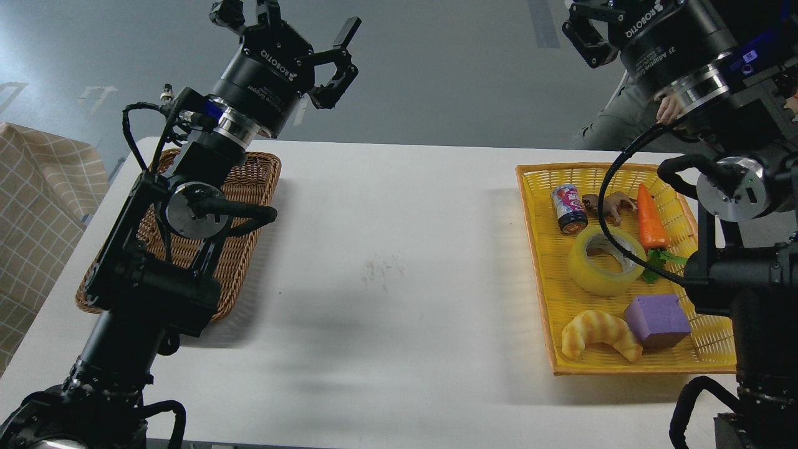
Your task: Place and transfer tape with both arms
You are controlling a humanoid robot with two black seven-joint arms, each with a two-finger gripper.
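floor (436,68): smooth grey, faint pale markings | table (386,262): white, one scuffed patch (near its middle) | far left: beige checked cloth (37,206) | light: even, soft shadows

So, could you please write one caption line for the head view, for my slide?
Both grippers, left and right, raised above the white table; the tape lies in the yellow tray, the wicker basket at left.

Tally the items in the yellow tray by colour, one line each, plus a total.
In the yellow tray:
Yellow: 1, the tape roll
Orange: 1, the carrot
Purple: 1, the block
Tan: 1, the croissant
Brown: 1, the small toy figure
Multicoloured: 1, the small can
Total: 6
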